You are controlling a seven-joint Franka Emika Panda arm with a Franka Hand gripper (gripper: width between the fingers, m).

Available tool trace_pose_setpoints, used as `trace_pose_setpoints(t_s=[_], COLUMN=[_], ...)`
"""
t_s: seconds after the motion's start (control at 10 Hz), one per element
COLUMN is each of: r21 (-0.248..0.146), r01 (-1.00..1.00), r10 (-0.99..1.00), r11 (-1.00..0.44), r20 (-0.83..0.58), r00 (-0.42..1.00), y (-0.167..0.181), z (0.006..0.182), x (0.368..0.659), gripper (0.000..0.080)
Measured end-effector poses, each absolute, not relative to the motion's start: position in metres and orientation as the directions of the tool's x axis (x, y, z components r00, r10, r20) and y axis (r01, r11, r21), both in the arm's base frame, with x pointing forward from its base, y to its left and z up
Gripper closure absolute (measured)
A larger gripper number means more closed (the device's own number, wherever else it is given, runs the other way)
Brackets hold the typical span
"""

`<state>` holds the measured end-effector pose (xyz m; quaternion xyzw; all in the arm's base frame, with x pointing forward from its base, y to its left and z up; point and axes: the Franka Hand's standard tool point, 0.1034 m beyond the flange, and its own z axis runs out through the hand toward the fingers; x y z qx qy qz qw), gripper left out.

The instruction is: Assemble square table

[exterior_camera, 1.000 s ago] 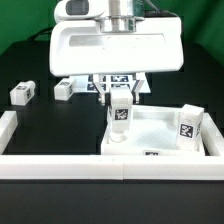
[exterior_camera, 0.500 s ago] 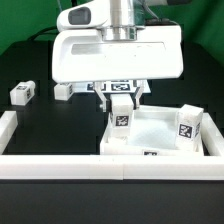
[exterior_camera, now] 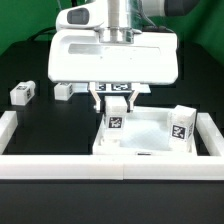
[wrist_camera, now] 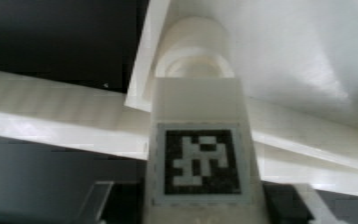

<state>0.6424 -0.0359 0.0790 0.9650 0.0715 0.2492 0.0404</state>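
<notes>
Exterior view recorded the square table's white tray-like panel (exterior_camera: 148, 131) lying flat on the black tabletop (exterior_camera: 50, 125), just behind the front border wall (exterior_camera: 100, 166). One tagged leg (exterior_camera: 116, 122) stood slightly tilted at a corner of the panel on the exterior view's left. A second leg (exterior_camera: 181, 124) stood at a corner on the exterior view's right. A loose leg (exterior_camera: 22, 93) and another loose leg (exterior_camera: 65, 90) lay well apart from the panel, on the exterior view's left.

How the tilted leg sat in its socket could not be made out. The claw's white body hid much of the marker board (exterior_camera: 106, 87). The wrist view was blurred, with the leg's tag filling the middle and one end cut off.

A green backdrop (exterior_camera: 20, 30) closed the scene.

The claw (exterior_camera: 115, 100) hung directly over the tilted leg. Its fingers (exterior_camera: 97, 100) flanked the leg's upper end, closed on it.
</notes>
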Motion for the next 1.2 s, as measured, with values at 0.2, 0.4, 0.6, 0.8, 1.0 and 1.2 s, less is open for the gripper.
trace_pose_setpoints(t_s=[0.2, 0.4, 0.6, 0.8, 1.0, 1.2], r21=[0.123, 0.088, 0.072, 0.071, 0.071, 0.071], r01=[0.11, 0.119, 0.115, 0.115, 0.115, 0.114], r10=[0.157, 0.146, 0.135, 0.135, 0.134, 0.134], r11=[-0.986, -0.989, -0.991, -0.991, -0.991, -0.991], r20=[0.487, 0.446, 0.433, 0.43, 0.429, 0.429], r00=[0.859, 0.883, 0.891, 0.893, 0.893, 0.893], y=[-0.038, -0.041, -0.048, -0.047, -0.047, -0.047], z=[0.079, 0.08, 0.082, 0.08, 0.08, 0.079], x=[0.641, 0.642, 0.646, 0.645, 0.644, 0.644], gripper=[0.0509, 0.0509, 0.0509, 0.0509, 0.0354, 0.0202])
